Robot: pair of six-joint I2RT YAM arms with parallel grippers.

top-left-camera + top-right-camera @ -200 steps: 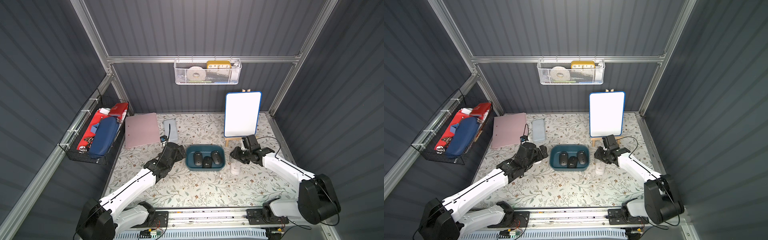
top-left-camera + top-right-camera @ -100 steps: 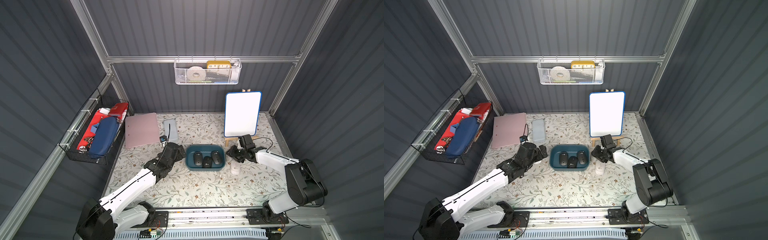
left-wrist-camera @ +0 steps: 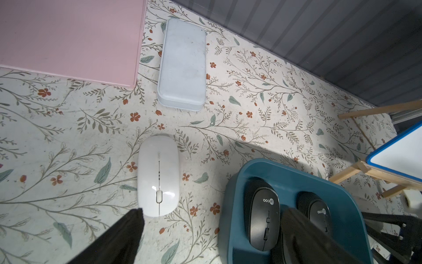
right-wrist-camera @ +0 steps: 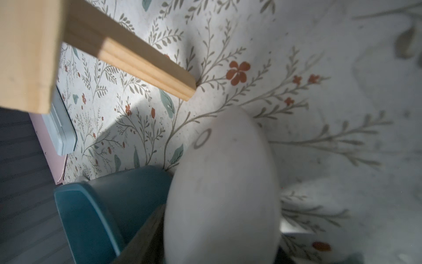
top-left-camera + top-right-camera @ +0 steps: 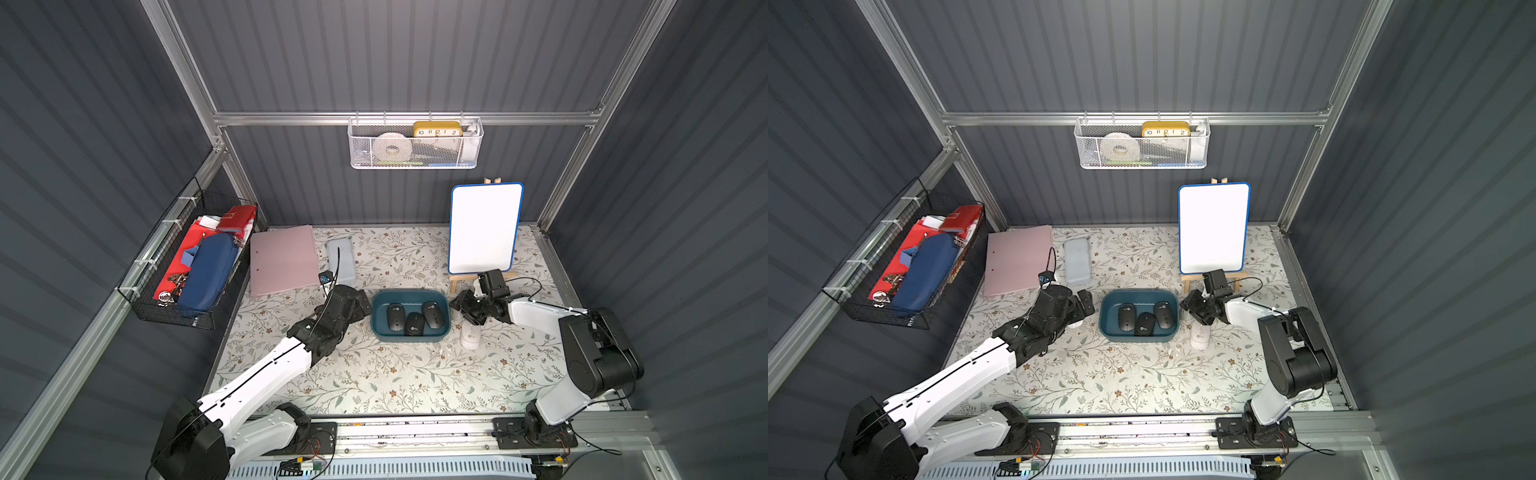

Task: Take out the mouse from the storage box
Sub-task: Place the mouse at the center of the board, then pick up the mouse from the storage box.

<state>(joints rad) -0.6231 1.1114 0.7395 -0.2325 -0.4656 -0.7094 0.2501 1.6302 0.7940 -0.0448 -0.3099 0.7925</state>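
Storage box at middle of desk, between both arms. Three black mice lie side by side inside it. Left white mouse flat on desk just beside box, outside it. Left pincer released, spread wide, empty; one finger near that mouse's end, other over box. Right white mouse on desk just beside box's opposite wall. Right pincer right at its far end; wrist view blurred, but pincer is released, cannot tell how wide or whether still moving. Pale-blue case and pink folder lie toward back wall.
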